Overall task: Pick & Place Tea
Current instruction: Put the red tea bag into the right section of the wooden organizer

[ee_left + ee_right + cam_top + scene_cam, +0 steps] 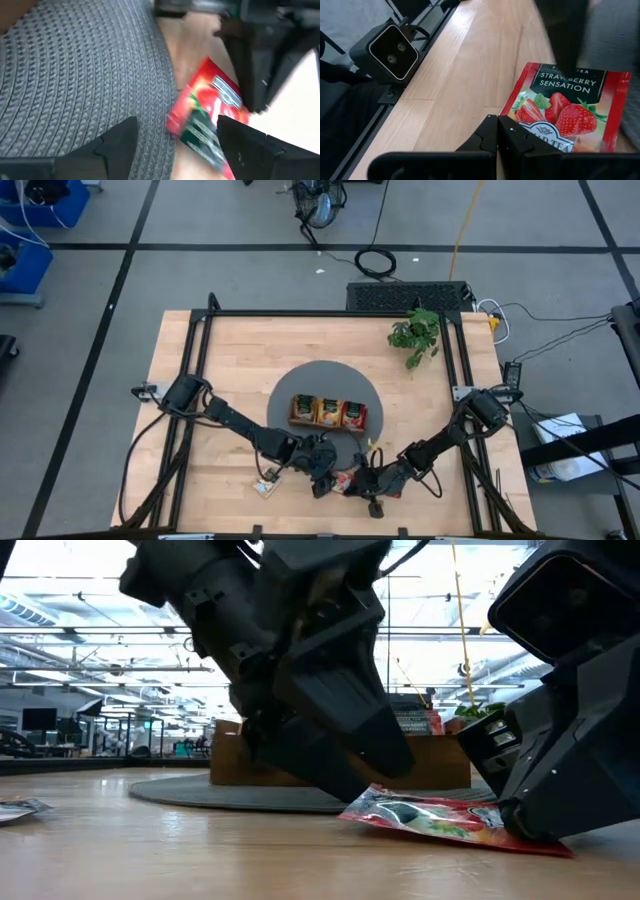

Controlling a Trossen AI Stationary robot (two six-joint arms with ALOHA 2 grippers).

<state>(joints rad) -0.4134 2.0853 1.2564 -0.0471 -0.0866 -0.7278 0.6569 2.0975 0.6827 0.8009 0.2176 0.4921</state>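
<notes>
left gripper (172, 142): fingers spread, over red sachet (210, 117) at mat (75, 75) edge | right gripper (497, 135): pinched together, empty, touching that sachet

I work in a big open lab hall: grey taped floor (250, 270), loose cables (375, 260), ceiling trusses (90, 635), and distant desks with monitors (40, 720).

High cam straight down, far; low cam table-level, close; wrist cams share red sachet (567, 107).
</notes>
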